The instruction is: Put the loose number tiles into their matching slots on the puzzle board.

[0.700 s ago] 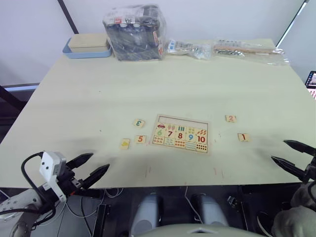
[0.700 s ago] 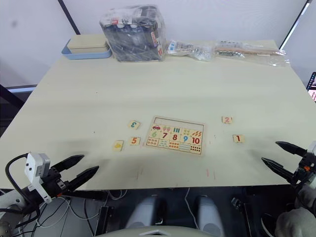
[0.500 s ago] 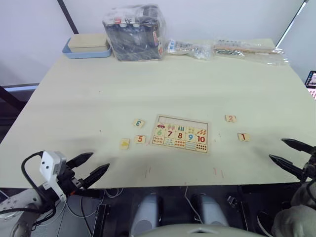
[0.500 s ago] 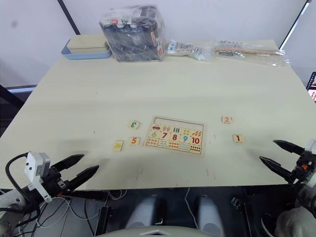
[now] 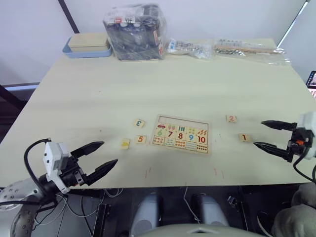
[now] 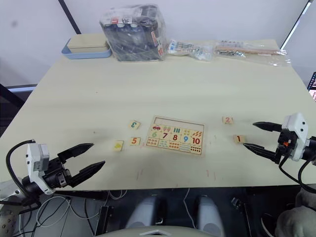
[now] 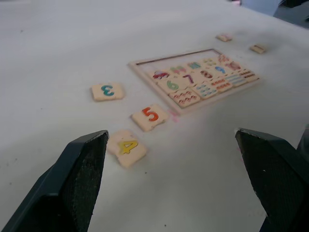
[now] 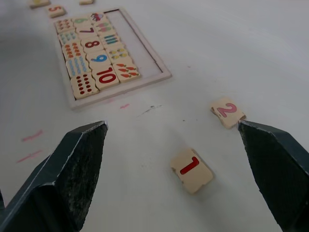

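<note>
The puzzle board (image 5: 181, 134) lies flat at the table's middle, its lower rows filled with tiles 6 to 10 and its top row of slots (image 5: 183, 121) bare. Left of it lie loose tiles 3 (image 5: 139, 123), 5 (image 5: 141, 139) and a yellow 4 (image 5: 125, 143). Right of it lie tiles 2 (image 5: 230, 118) and 1 (image 5: 243, 137). My left gripper (image 5: 109, 153) is open, low over the table's front edge, a short way in front of the yellow tile. My right gripper (image 5: 257, 133) is open, just right of tile 1 (image 8: 191, 169), with nothing between its fingers.
At the table's far edge stand a blue-rimmed box (image 5: 88, 47), a plastic-wrapped pack (image 5: 134, 32) and two clear bags (image 5: 190, 48) (image 5: 249, 49). The front edge of the table (image 5: 163, 180) runs close below the board.
Both grippers have come forward over the table. The right one moved up and inward to beside tile 1, and the left one moved toward the yellow tile. The tiles have not moved.
</note>
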